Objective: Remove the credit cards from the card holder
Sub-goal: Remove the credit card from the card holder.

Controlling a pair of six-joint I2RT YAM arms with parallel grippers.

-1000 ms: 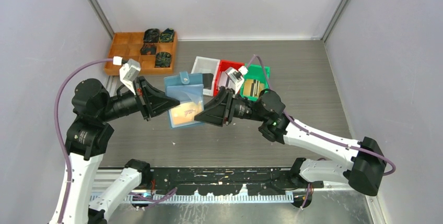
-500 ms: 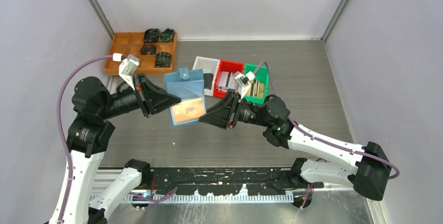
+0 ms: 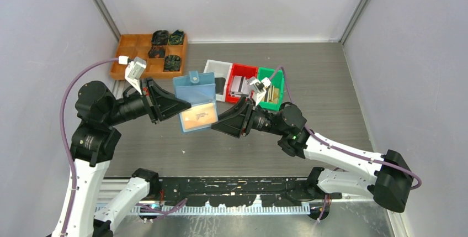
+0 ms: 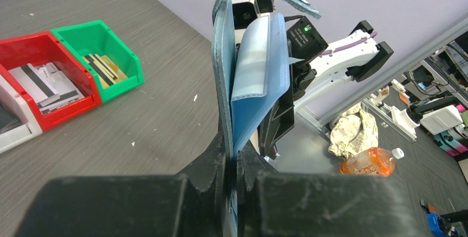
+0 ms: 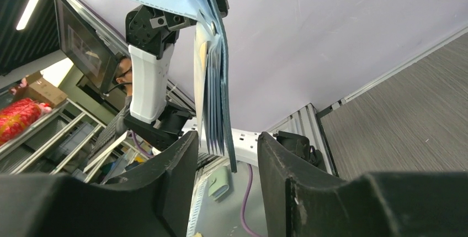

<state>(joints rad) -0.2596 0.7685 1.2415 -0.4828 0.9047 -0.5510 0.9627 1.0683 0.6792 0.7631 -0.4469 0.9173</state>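
Observation:
The slate-blue card holder (image 3: 194,89) hangs open above the table, its flap and tab pointing away from the arms. A tan-orange credit card (image 3: 198,116) shows in its lower pocket. My left gripper (image 3: 179,106) is shut on the holder's left edge. In the left wrist view the holder (image 4: 223,82) stands edge-on out of my left gripper (image 4: 236,157). My right gripper (image 3: 216,122) is open at the holder's lower right corner. In the right wrist view the holder's edge (image 5: 218,99) hangs between the spread fingers of my right gripper (image 5: 226,148), touching neither.
An orange compartment tray (image 3: 128,54) with dark objects sits at the back left. Behind the holder stand a white bin (image 3: 216,68), a red bin (image 3: 241,71) and a green bin (image 3: 276,77), each holding cards. Grey walls close both sides.
My right gripper has drawn back a little to the right, off the holder's card pocket. The left gripper has raised the holder slightly, still gripping it.

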